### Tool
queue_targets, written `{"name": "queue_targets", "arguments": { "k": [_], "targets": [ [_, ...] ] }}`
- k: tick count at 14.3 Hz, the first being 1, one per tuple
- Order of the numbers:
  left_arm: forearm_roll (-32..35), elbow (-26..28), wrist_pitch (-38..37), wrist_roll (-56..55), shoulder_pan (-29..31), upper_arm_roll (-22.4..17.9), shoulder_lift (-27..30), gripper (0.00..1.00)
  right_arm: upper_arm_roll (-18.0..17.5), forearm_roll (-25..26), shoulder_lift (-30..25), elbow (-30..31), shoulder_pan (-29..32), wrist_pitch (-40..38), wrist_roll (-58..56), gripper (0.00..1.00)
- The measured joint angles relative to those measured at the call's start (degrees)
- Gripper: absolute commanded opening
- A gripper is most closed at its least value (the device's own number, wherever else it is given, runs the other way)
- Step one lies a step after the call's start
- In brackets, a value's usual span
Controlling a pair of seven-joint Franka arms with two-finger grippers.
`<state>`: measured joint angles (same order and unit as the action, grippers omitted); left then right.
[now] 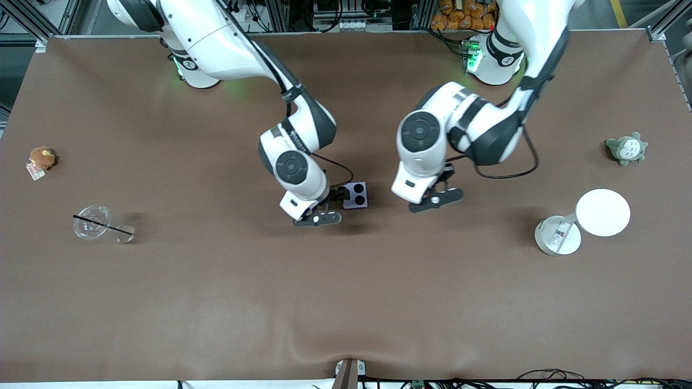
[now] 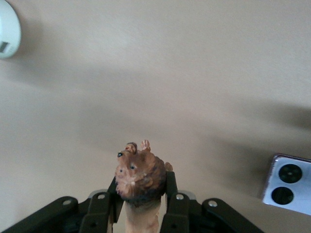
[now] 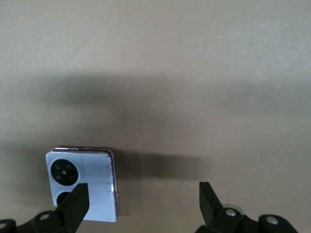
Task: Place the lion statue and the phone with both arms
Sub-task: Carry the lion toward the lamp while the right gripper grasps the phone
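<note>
Lion statue (image 2: pixel 140 177) seen only as a head between the left gripper's (image 2: pixel 141 201) fingers — body cut off by the left wrist view's edge, hidden entirely in the front view. Phone (image 3: pixel 83 183) partly covered by a right gripper (image 3: pixel 141 201) finger — lower camera circle half hidden.

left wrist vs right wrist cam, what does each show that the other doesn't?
Only the left wrist view: the lion statue clamped in the left end effector, head sticking out, plus an edge of a white round object on the table.
Only the right wrist view: the right end effector open, holding nothing, one finger overlapping the phone's corner.
Both: the lavender phone lying flat on the brown table, camera circles up.
</note>
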<state>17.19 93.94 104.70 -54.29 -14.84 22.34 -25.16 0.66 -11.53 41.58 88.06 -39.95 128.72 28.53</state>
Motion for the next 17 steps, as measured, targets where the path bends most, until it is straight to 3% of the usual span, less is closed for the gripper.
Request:
{"name": "queue_targets", "arguments": {
  "k": [3,7,11,17],
  "targets": [
    [-3.33,0.0,-1.86,7.98,4.24,-0.04,2.44,0.0,0.01,3.77,1.59,-2.15,-3.39,0.24,8.61,1.0],
    [-5.0,0.13,-4.17,16.28,9.44,-0.05,3.9,0.0,0.1,6.37,5.14,-5.84,-5.7,0.95,11.57,1.0],
    [-5.03,1.08,-4.43,22.92,14.22,-0.19,3.87,0.0,0.13,7.06,7.71,-6.33,-6.16,5.7,11.57,1.0],
    [-4.11,2.41,-2.09,31.82,20.86,-0.32,3.04,0.0,0.13,7.07,8.19,-6.66,-6.51,5.83,11.57,1.0]
  ]
}}
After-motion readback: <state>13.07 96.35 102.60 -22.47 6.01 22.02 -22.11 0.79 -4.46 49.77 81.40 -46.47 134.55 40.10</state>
